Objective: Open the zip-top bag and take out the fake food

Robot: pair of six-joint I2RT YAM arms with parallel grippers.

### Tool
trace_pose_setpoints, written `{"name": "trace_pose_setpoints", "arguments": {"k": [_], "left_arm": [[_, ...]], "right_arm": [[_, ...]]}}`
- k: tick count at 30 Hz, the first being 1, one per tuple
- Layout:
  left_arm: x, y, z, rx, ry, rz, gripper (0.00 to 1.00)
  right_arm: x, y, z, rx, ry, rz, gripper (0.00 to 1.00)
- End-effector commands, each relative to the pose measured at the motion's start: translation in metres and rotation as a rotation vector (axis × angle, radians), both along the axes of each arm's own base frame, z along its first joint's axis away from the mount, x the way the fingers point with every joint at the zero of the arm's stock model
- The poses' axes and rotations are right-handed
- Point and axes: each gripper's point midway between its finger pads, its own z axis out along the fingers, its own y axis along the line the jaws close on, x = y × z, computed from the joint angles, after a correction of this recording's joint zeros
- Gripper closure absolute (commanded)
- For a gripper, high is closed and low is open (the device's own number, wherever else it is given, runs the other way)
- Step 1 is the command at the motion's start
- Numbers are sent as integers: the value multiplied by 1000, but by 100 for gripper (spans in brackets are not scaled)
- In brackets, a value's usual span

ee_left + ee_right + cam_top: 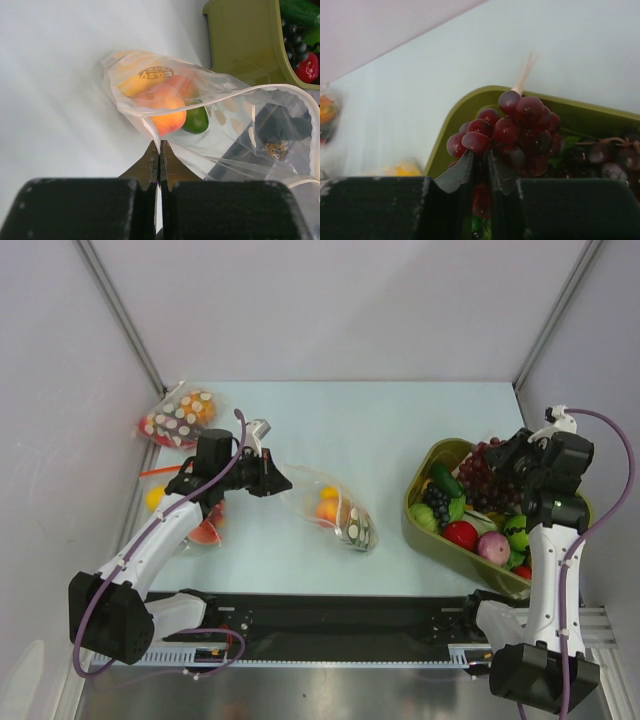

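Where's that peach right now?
Seen from the left wrist, the peach sits inside the clear bag at mid-table, beside a green piece, just ahead of the left claw pinching the bag's edge.

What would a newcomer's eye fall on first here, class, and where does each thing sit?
The olive bin heaped with bright fake fruit, at the right of the table, strikes first, with the right hand at a dark red grape bunch by its far rim. Mid-table lies the clear zip-top bag, peach and green piece inside, its edge pinched in the left hand.
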Motion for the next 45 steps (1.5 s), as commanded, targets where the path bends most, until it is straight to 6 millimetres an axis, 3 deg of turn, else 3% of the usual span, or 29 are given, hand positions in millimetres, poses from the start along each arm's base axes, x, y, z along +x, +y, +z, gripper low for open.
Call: {"name": "trace_pose_setpoints", "arguments": {"k": [1,7,15,16,19,20,23,27,32,36,38,43,44,45], "left_arm": [[3,-6,17,-33,-53,-23,100],[3,-6,17,-35,-50,-25,100],[4,-6,15,-32,-46,-23,99],[3,-6,14,-31,-43,-23,100],[4,-6,15,-31,-46,-23,100],[3,-6,16,-31,-49,-22,100],[3,-6,16,-32,-50,-23,100],[4,-5,18,-33,-58,-21,100],[3,-5,18,-32,-57,-21,100],[3,-6,18,-35,-56,-25,100],[3,-6,19,-35,-58,-25,100],[3,-6,19,-34,-58,-23,100],[2,-6,19,-36,-57,-26,100],[3,-6,19,-36,-59,-25,100]], "right_arm": [[-3,-16,0,-68,-14,-71,90],[0,-19,-14,-74,16,-78,90],[7,-11,-51,-69,82,-63,88],[8,-8,-54,-69,91,-57,86],[9,-5,-54,-75,95,-49,67],[8,-5,-52,-80,99,-50,55],[5,-8,-37,-113,84,-72,44],[-3,-22,-4,-174,30,-147,36],[-15,-19,46,-191,-118,-180,34],[-11,10,70,-164,-189,-80,34],[-7,35,76,-157,-208,5,34],[1,122,83,-119,-218,279,39],[-4,152,83,-111,-223,366,41],[-6,168,82,-119,-225,411,41]]}}
